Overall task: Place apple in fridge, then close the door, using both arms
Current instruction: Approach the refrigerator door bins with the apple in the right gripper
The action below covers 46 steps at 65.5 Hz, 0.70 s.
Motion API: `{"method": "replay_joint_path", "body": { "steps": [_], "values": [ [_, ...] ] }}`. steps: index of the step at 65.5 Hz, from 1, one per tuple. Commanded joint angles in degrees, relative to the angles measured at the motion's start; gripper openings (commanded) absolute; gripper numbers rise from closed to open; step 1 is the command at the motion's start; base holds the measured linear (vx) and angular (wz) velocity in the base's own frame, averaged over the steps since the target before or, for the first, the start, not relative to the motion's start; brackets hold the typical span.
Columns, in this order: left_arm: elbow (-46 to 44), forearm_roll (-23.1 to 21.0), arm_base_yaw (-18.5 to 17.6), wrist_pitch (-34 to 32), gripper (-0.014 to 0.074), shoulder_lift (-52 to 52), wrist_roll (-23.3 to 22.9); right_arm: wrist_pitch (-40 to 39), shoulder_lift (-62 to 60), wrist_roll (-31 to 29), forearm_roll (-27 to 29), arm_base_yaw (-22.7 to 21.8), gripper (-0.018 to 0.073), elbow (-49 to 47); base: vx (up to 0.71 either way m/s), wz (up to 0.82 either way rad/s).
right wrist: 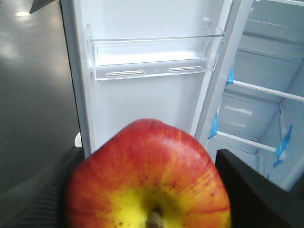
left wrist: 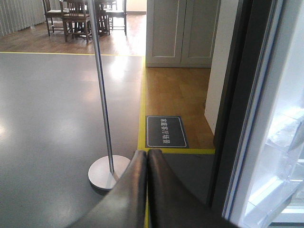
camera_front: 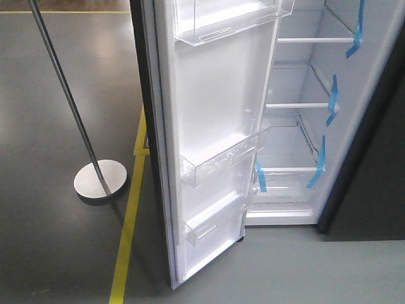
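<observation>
Step in hand, as I read it: carry the apple (right wrist: 149, 175) past the door (camera_front: 209, 126) & into the fridge (camera_front: 292, 82). The right end effector (right wrist: 149, 194) is clamped on the apple, w/ dark fingers (right wrist: 256, 190) either side & the stem end toward the cam. The apple hangs in the air facing the door's white inner side, w/ a clear door bin (right wrist: 152, 57) above it in that view; it's not yet in the fridge. The left end effector (left wrist: 146, 161) is pinched closed w/ nothing in it, near the door's edge. To do it well, IMO: swing the right arm off the door toward the open cavity beside it, clear the bins, and pick a glass shelf (camera_front: 297, 106) w/ room. Go in level, set the apple down so it can't roll, and let go only once it sits. The left arm shouldn't push the door till the right arm is out, else it gets pinched. Views differ. The front cam shows the door swung wide, the shelves beside it, blue tape (camera_front: 332, 101) & a pole stand (camera_front: 63, 95) on the door's outer side, but no arm & no apple. Only the right wrist cam shows the apple & the grip. Only the left wrist cam shows the closed left fingers, plus a floor sign (left wrist: 166, 131) & chairs (left wrist: 76, 14) far beyond the door.
</observation>
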Motion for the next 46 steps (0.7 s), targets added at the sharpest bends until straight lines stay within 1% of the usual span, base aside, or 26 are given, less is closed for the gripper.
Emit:
{"method": "replay_joint_path", "body": {
  "steps": [1,46],
  "values": [
    [-0.96,-0.51,-0.38,-4.07,-0.0006,-0.81,-0.47,-4.64,-0.49,-0.30,1.21,-0.20,0.0077,-1.73,0.14,-0.02],
    [-0.96,-0.51,-0.38,-4.07,-0.0006,-0.81,-0.47,-4.64,-0.49,-0.30,1.21,-0.20,0.0077,-1.73,0.12,-0.01]
  ]
}}
